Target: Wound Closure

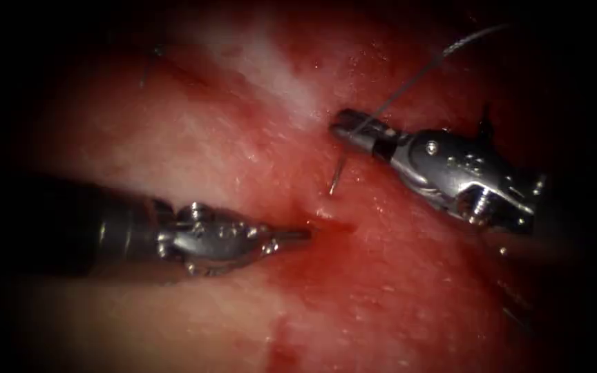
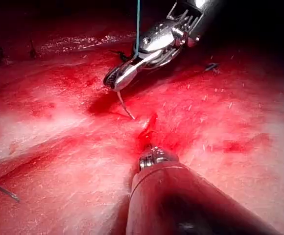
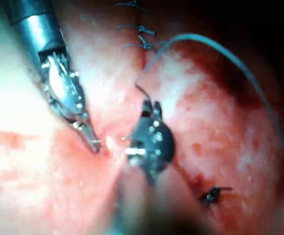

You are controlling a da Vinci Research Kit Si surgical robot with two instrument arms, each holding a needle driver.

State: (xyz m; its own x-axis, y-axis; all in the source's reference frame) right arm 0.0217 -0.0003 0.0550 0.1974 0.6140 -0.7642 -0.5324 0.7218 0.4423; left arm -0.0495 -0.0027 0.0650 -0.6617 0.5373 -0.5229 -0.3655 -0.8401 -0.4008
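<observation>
Red, wet tissue (image 1: 195,138) with a pale whitish streak, grey thread (image 1: 416,79), silver metal needle (image 1: 338,174), dark knotted stitches (image 3: 139,30)

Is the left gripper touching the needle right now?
Touching. The endoscope view shows the left gripper's tips at the point of the needle, which the right gripper holds; the left wrist view shows them at the wound too.
</observation>
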